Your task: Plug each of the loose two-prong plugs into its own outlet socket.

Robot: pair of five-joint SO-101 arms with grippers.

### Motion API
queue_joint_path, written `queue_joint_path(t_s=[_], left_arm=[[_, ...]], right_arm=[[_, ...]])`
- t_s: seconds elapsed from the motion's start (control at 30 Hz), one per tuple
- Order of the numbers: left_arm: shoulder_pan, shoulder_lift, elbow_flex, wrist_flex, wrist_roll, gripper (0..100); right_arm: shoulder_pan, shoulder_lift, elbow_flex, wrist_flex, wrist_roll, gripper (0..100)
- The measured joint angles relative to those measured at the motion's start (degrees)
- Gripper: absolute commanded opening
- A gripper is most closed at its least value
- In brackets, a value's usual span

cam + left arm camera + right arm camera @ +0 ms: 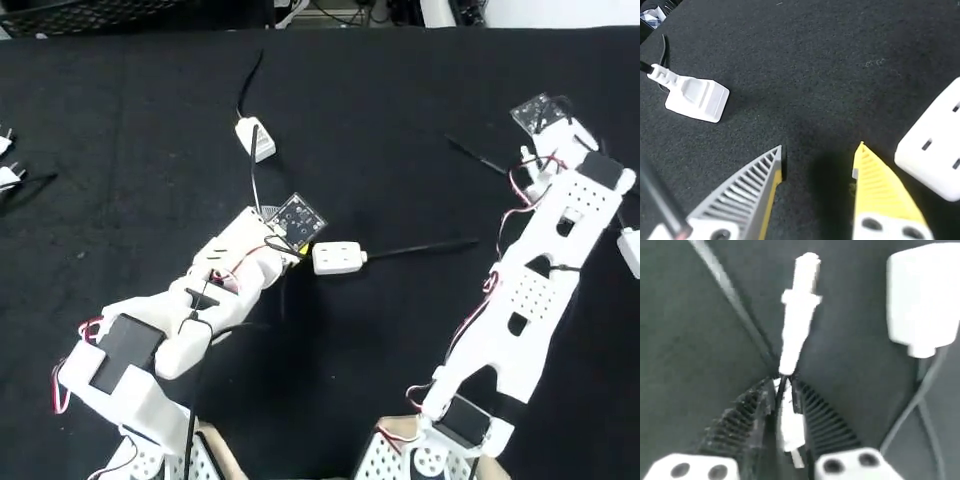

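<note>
Left pincer (pixel 820 150) stands partly open with nothing between its fingers, hovering low over the counter (pixel 400 130). The socket block (pixel 935 150) lies just beside its yellow finger, and a loose plug (pixel 695 97) on its black cord lies farther off on the other side. The right pincer (pixel 785 382) is closed tight on a thin plug (pixel 800 305), which juts out past the fingertips, above the cloth. Near it sits a white block (pixel 922 295) with a cable running from it; whether that is a socket or another plug cannot be told.

The step in hand looks like mating the gripped plug with a socket. To do it well, the prongs should be squared to the slots before any push. The thrust should run straight along the prongs, since the hold is narrow and the plug could twist in the grip. A light socket on cloth would likely slide, so bracing it with the free pincer seems wise.

The counter is covered in plain black cloth. Two small plugs (pixel 6 178) lie at its left edge in the high view. Behind the far edge runs a strip of cables and pale equipment.
</note>
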Motion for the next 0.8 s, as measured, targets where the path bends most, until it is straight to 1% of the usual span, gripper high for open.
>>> queue_joint_path(t_s=[0.13, 0.27, 0.33, 0.47, 0.53, 0.8], left_arm=[[0.00, 0.00, 0.00, 0.00, 0.00, 24], [0.00, 0.00, 0.00, 0.00, 0.00, 24], [0.00, 0.00, 0.00, 0.00, 0.00, 24], [0.00, 0.00, 0.00, 0.00, 0.00, 24], [0.00, 0.00, 0.00, 0.00, 0.00, 24], [0.00, 0.00, 0.00, 0.00, 0.00, 24]], right_arm=[[0.00, -3.43, 1.49, 7.03, 0.00, 1.1], [0.00, -6.59, 1.58, 8.09, 0.09, 1.8], [0.00, -8.70, 1.58, 8.26, 0.09, 4.9], [0.00, -10.37, 1.58, 8.26, 0.09, 16.4], [0.00, -10.37, 1.58, 8.26, -1.14, 18.8], [0.00, -9.49, 1.58, 8.26, -1.58, 13.2]])
